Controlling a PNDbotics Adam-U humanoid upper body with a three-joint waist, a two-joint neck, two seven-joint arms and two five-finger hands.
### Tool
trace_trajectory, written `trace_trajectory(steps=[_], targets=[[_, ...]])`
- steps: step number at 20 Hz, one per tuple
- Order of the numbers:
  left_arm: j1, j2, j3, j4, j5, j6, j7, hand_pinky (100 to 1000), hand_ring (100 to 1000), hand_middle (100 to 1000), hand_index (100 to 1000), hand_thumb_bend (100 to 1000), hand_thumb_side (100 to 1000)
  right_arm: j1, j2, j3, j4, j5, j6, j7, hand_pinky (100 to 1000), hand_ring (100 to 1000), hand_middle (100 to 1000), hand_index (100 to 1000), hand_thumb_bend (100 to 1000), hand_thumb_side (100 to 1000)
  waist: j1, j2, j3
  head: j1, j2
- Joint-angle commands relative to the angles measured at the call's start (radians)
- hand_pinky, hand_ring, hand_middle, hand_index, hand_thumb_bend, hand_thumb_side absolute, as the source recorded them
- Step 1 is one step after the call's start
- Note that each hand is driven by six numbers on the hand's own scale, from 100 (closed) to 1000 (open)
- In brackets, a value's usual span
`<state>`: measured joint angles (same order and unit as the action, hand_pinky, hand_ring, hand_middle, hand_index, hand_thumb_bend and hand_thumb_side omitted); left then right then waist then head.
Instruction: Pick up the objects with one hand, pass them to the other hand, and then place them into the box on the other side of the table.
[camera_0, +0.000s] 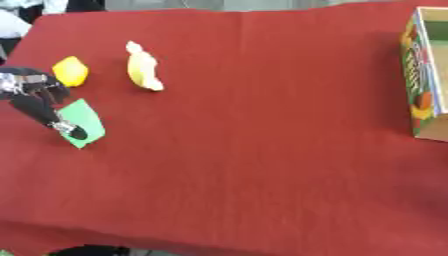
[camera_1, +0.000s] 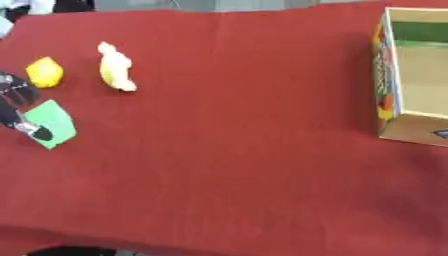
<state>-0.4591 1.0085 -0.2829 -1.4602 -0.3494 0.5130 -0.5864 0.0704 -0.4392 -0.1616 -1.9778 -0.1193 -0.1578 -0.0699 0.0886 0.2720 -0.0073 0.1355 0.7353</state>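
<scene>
My left hand (camera_0: 33, 97) comes in at the left edge of the red table. One straight finger reaches down across a flat green piece (camera_0: 87, 120) and its tip rests on that piece's lower part. I cannot see any finger curled round the piece. Just behind the hand lies a small yellow, lemon-like object (camera_0: 70, 71). To its right is a longer pale yellow object (camera_0: 143, 67), lying free. The open cardboard box (camera_1: 411, 75) stands at the far right edge. My right hand shows in neither view.
A red cloth (camera_0: 262, 150) covers the table, with its front edge running along the bottom of the view. The box has a printed side wall (camera_1: 383, 80) facing the middle.
</scene>
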Motion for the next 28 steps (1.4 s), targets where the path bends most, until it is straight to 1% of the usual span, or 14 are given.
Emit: trace_trajectory(steps=[1,5,9,13,15,16,19,21,22,23,26,28], targets=[[-0.033,0.009,-0.005,0.022,-0.041,-0.004,-0.008,857,847,775,880,910,322,-0.001,-0.008,-0.002,-0.022,0.007,0.002,0.002,870,884,762,863,100,539,-0.003,-0.018,-0.003,-0.007,-0.011],[-0.058,-0.019,-0.014,0.054,-0.093,-0.019,-0.011,857,845,770,850,921,318,-0.003,-0.004,0.0,-0.022,0.01,0.003,0.003,870,884,762,864,100,542,-0.004,-0.015,-0.001,-0.004,-0.016],[-0.078,-0.05,-0.021,0.092,-0.121,-0.033,-0.019,843,833,755,827,896,315,-0.007,-0.002,0.003,-0.022,0.01,0.007,0.006,871,884,762,864,100,546,-0.006,-0.012,0.0,0.001,-0.009],[-0.09,-0.069,-0.024,0.118,-0.149,-0.051,-0.021,838,830,752,810,859,294,-0.005,0.001,0.003,-0.022,0.013,0.008,0.006,872,884,762,864,100,546,-0.008,-0.012,0.0,0.002,-0.012],[-0.094,-0.076,-0.024,0.127,-0.161,-0.055,-0.019,837,830,751,801,830,292,-0.004,0.002,0.003,-0.022,0.013,0.008,0.006,872,884,762,864,100,547,-0.008,-0.013,-0.001,0.005,-0.01],[-0.095,-0.08,-0.023,0.131,-0.165,-0.055,-0.017,837,829,752,797,795,289,-0.004,0.004,0.003,-0.022,0.013,0.008,0.006,872,884,762,864,100,549,-0.007,-0.013,-0.001,0.006,-0.01],[-0.096,-0.09,-0.022,0.138,-0.163,-0.05,-0.006,836,829,753,771,760,264,-0.002,0.009,0.003,-0.022,0.016,0.012,0.006,872,885,763,865,100,553,-0.006,-0.012,-0.003,0.007,-0.014],[-0.095,-0.091,-0.025,0.142,-0.162,-0.05,-0.009,837,831,755,735,718,228,-0.001,0.01,0.003,-0.022,0.019,0.013,0.006,872,885,762,865,100,553,-0.005,-0.012,-0.004,0.007,-0.013],[-0.095,-0.091,-0.027,0.143,-0.163,-0.051,-0.013,837,832,756,721,686,190,0.0,0.011,0.003,-0.022,0.02,0.013,0.005,872,885,763,865,100,553,-0.004,-0.012,-0.004,0.007,-0.013],[-0.094,-0.091,-0.028,0.144,-0.164,-0.052,-0.02,838,833,758,724,675,170,0.0,0.011,0.003,-0.022,0.02,0.013,0.004,873,885,763,865,100,554,-0.004,-0.013,-0.004,0.007,-0.013],[-0.093,-0.088,-0.028,0.141,-0.165,-0.06,-0.047,844,841,768,736,678,154,0.001,0.011,0.002,-0.022,0.021,0.014,0.003,873,885,762,865,100,558,-0.003,-0.014,-0.003,0.008,-0.015],[-0.092,-0.086,-0.027,0.14,-0.168,-0.063,-0.063,849,846,774,759,690,172,0.001,0.011,0.003,-0.022,0.02,0.014,0.003,873,885,763,865,100,559,-0.003,-0.014,-0.003,0.009,-0.015]])
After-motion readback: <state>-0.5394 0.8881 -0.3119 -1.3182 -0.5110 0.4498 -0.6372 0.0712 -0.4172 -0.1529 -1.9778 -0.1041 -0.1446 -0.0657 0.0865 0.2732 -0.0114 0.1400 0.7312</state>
